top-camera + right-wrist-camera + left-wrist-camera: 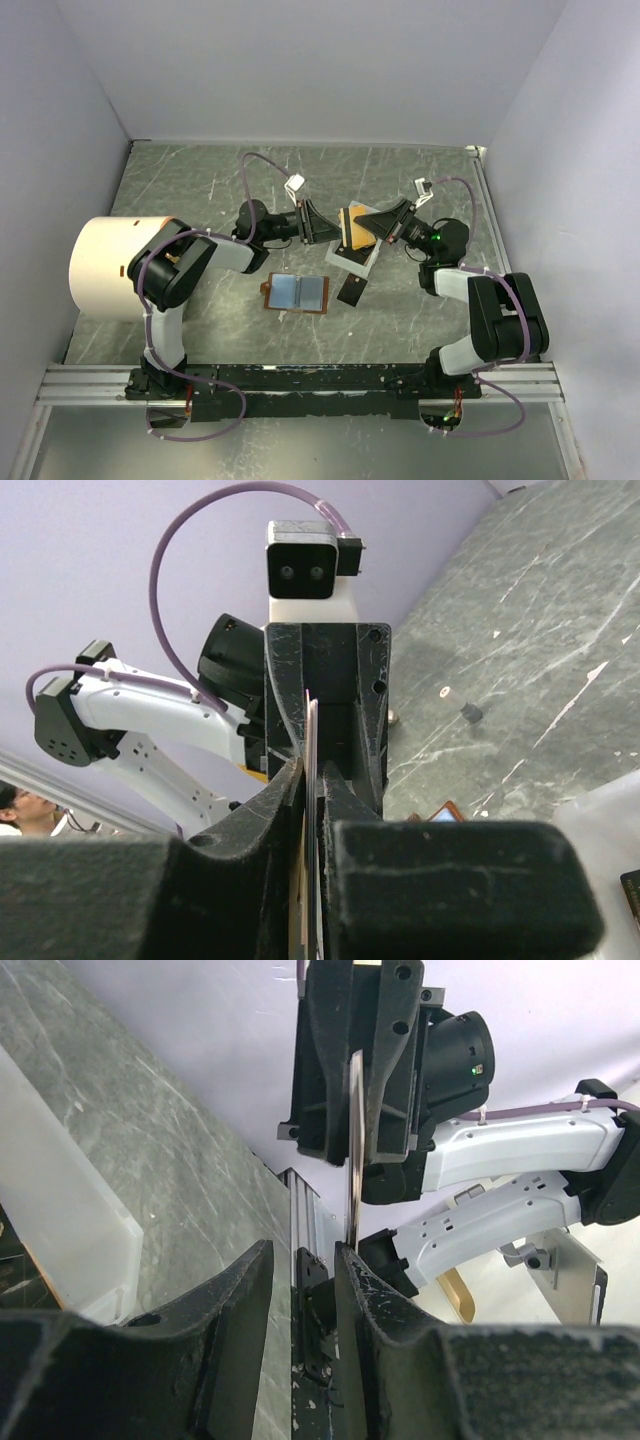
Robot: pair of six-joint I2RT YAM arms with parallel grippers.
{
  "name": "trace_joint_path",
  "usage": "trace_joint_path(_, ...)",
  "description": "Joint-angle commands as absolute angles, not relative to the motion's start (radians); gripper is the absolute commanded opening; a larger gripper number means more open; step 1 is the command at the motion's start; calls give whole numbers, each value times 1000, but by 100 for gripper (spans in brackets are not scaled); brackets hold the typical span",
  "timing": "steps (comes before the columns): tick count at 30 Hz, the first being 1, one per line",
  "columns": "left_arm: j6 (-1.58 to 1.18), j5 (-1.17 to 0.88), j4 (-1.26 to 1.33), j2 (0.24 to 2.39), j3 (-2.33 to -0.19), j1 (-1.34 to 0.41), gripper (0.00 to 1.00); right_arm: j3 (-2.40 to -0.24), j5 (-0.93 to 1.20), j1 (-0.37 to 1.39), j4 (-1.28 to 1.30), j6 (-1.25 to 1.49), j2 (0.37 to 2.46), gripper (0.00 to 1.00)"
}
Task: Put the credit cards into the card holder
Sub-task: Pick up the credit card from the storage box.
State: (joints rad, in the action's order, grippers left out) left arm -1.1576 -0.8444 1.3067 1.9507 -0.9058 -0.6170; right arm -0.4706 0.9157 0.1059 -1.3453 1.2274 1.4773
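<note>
Right pincer (pixel 311 780) grips card (pixel 352 228), apparently tan overhead.

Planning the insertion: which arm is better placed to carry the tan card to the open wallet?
Probably right: the right gripper clamps the tan card; the left gripper stands open, holding nothing.

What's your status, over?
Right fingers shut on tan card, mid-air. Left fingers open, facing it. Card holder open on table, nothing on it.
</note>
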Motion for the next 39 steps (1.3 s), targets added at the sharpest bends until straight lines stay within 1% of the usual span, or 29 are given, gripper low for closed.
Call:
trace_joint_path(1,-1140,-845,1325,1965,-954,-643,41,-470,928,114,-1329,1180,1489,10)
trace_joint_path(7,-1137,-844,1319,1990,-961,-642,41,-466,918,113,-1316,1159,1505,10)
trace_joint_path(12,-1113,-836,1292,1988,-956,-643,41,-465,902,114,-1297,1144,1511,7)
trace_joint_path(15,-1113,-830,1290,1982,-944,-638,40,-444,863,107,-1336,1189,1512,2)
trace_joint_path(19,-1098,-788,1258,1940,-874,-611,40,-453,835,102,-1356,1216,1517,0)
trace_joint_path(25,-1113,-746,1224,1845,-781,-584,45,-458,801,88,-1307,1195,1493,0)
trace_joint_path(28,-1102,-740,1174,1806,-786,-589,46,-466,791,88,-1274,1181,1487,0)
trace_joint_path(33,-1087,-733,1127,1789,-811,-606,54,-474,773,86,-1269,1182,1487,0)
trace_joint_path(37,-1068,-714,1095,1801,-834,-619,56,-476,773,86,-1277,1187,1489,0)
trace_joint_path(39,-1042,-704,1034,1808,-859,-626,57,-471,770,87,-1285,1191,1489,0)
